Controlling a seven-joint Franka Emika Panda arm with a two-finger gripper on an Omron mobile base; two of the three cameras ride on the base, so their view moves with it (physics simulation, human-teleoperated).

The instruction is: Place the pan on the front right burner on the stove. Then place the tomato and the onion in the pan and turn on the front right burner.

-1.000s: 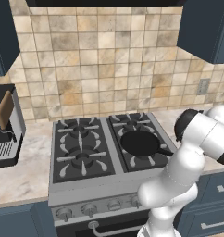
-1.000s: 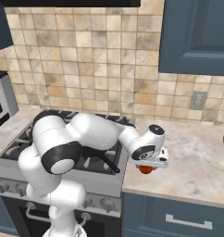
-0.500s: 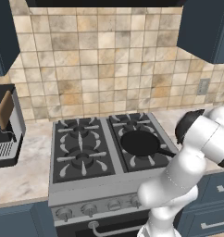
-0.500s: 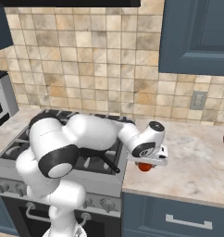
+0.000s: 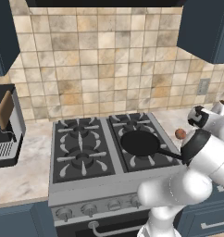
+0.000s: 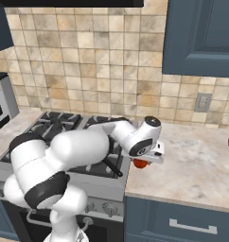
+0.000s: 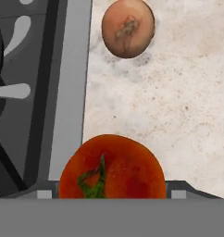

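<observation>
**Surfaces and finishes on my screens**

I see a glossy red-orange tomato [image 7: 111, 166] with a green stem, and a duller tan onion [image 7: 127, 28] with a papery brown streak. The onion rests on a pale, mottled stone-look counter [image 7: 178, 102]. The stove [image 5: 114, 185] looks like brushed silver steel, its grate prongs light grey. The pan [image 5: 140, 142] is smooth matt black.
</observation>
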